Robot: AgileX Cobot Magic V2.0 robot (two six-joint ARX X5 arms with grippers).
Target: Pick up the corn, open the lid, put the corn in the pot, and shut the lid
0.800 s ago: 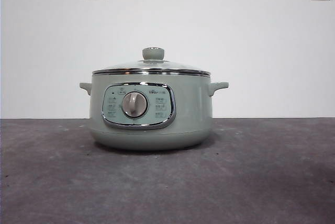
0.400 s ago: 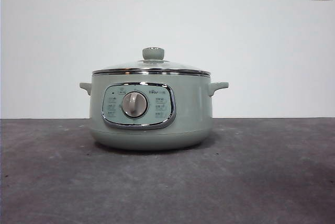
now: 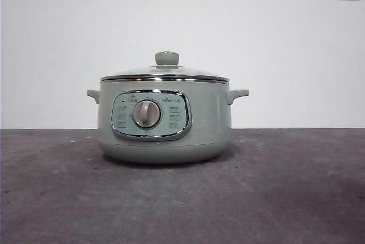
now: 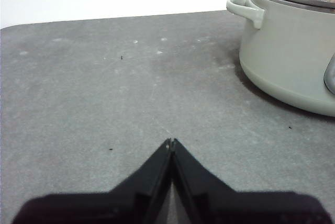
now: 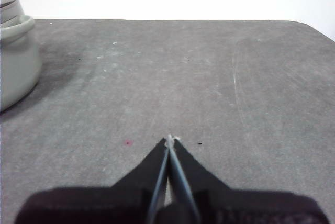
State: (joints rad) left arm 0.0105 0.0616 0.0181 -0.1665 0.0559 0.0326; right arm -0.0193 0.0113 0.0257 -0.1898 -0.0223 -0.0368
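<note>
Pot (image 3: 164,121): upright on the grey table (image 3: 285,198), dial facing front.
Lid (image 3: 165,73): seated on the pot.
Corn: in no view.
Left gripper (image 4: 171,141): tips pressed together, empty, over bare table beside the pot.
Right gripper (image 5: 170,139): tips together, empty, well apart from the pot.

pot (image 5: 15,67) edge-cropped (contents perhaps hidden)

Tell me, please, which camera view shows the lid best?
The front view: the lid is seen whole from the side, seated on the pot, with its green knob clear. The left wrist view catches only part of its glass dome at a corner. The right wrist view shows just a sliver of the rim at the picture's edge.
</note>
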